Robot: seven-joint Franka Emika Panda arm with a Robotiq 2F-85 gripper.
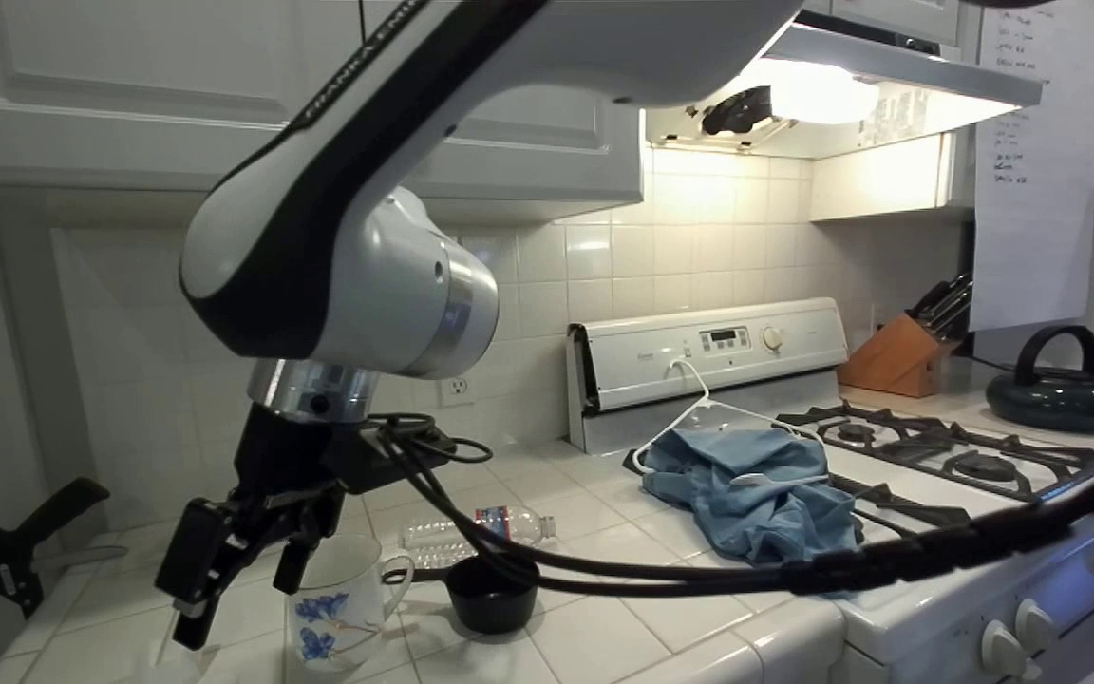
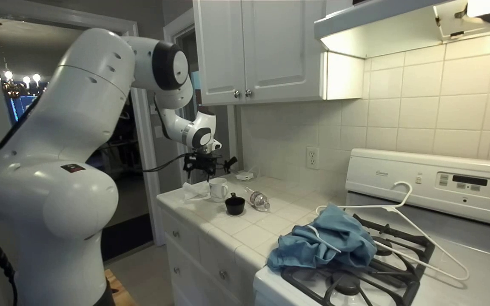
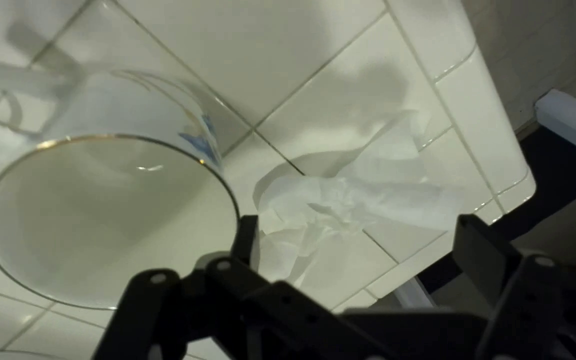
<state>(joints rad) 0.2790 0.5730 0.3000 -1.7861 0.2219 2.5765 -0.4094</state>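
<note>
Crumpled tissue (image 3: 363,200) beneath a spread claw (image 3: 356,240)

Principal item: tissue, white, lying on the worktop (image 2: 251,235) near its corner, just beside the mug (image 1: 338,613).
Claw: released, jaws wide apart, poised above the tissue; in the wrist view one finger stands at the mug's rim, contact not determinable.
Mug: white, upright, gold-rimmed, blue flowers on the side, handle turned toward the pot (image 2: 235,206).
Pot: black, upright, its handle pointing toward the mug.
Bottle (image 2: 258,199): clear plastic, red-and-blue label, lying on its side just beside the pot.
Stove (image 2: 479,246): white, gas, adjoining the worktop.
Cloth (image 2: 326,242): blue, bunched, resting on the stove.
Hanger (image 2: 391,208): white, partly covered by the cloth.
Beyond the stove, in an exterior view: knife block (image 1: 898,359), wooden; kettle (image 1: 1060,401), dark, with looped handle.
</note>
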